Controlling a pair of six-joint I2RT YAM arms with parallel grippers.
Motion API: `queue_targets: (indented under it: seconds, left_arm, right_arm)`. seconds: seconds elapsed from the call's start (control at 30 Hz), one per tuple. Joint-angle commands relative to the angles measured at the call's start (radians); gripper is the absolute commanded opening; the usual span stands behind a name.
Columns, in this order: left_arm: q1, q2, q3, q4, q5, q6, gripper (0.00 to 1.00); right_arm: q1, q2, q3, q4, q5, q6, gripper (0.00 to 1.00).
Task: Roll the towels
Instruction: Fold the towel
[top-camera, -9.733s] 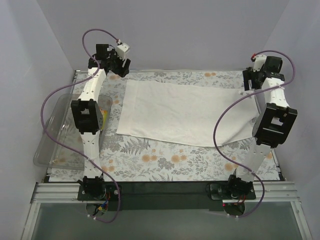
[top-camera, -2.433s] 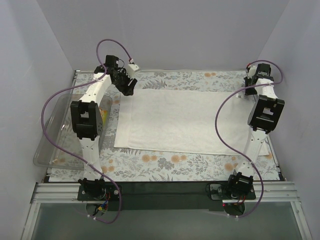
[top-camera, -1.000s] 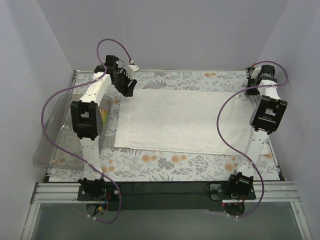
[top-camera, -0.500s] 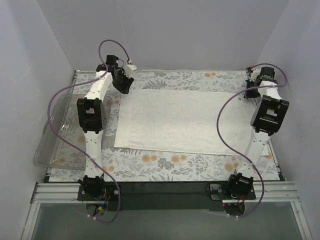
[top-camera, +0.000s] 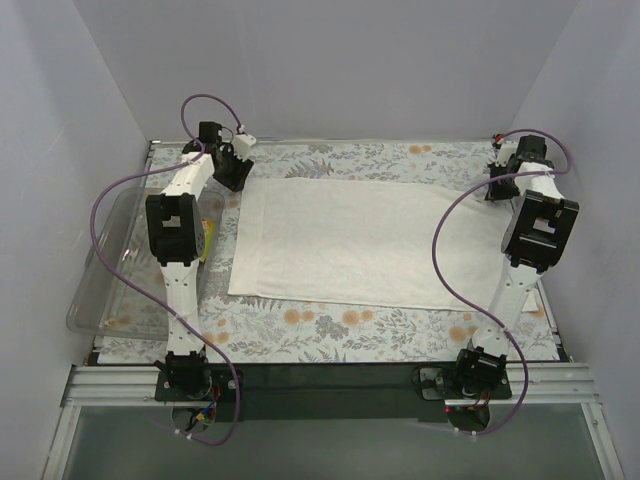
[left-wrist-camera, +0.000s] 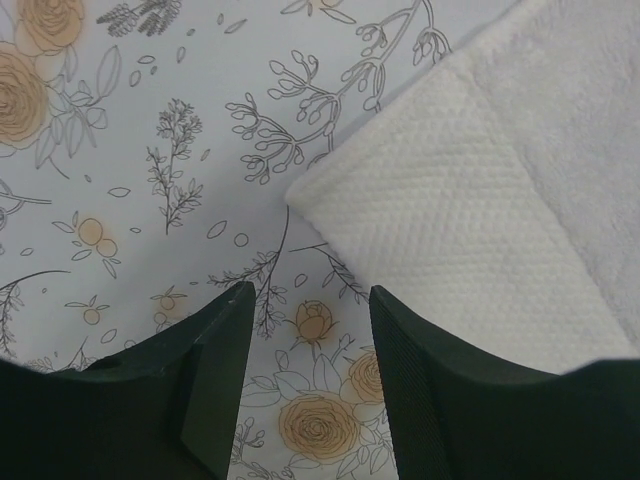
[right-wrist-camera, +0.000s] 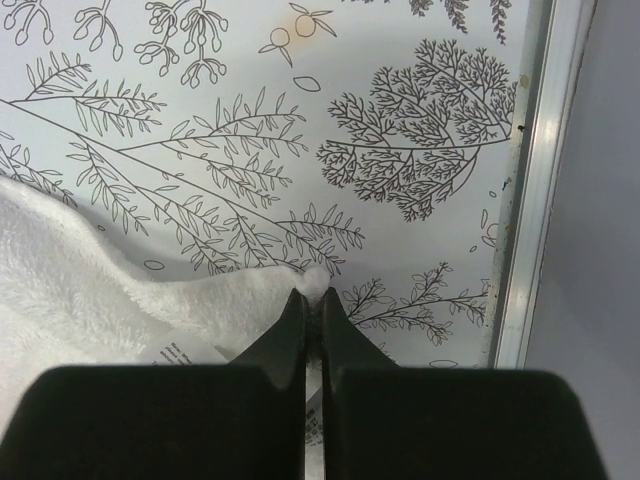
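White towel (top-camera: 350, 240) corner clamped between right fingers (right-wrist-camera: 285, 340); left fingers (left-wrist-camera: 215, 390) apart, empty, other corner just beyond them. Thin pinch could slip, starting roll crooked.

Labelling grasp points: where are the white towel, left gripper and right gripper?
white towel (top-camera: 360, 240), top view, middle of cloth.
left gripper (left-wrist-camera: 308, 298), left wrist view, between open fingertips.
right gripper (right-wrist-camera: 310, 298), right wrist view, shut fingertips on towel corner.

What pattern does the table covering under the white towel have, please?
The table covering shows grey sketched leaves and orange flowers; clearest in the left wrist view.
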Motion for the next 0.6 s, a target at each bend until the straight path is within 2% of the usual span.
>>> queue_targets:
  seconds: [0.0, 0.2, 0.57]
  left_arm:
    - [0.003, -0.035, 0.028, 0.106, 0.013, -0.059, 0.47]
    - [0.012, -0.006, 0.047, 0.146, 0.113, -0.103, 0.47]
    - [0.013, 0.051, 0.053, 0.157, 0.055, -0.120, 0.47]
  right_arm:
    - [0.008, -0.062, -0.013, -0.019, -0.006, -0.006, 0.01]
    - [0.016, -0.057, -0.010, -0.022, 0.004, -0.006, 0.01]
    - [0.016, -0.036, 0.023, -0.037, 0.012, -0.010, 0.01]
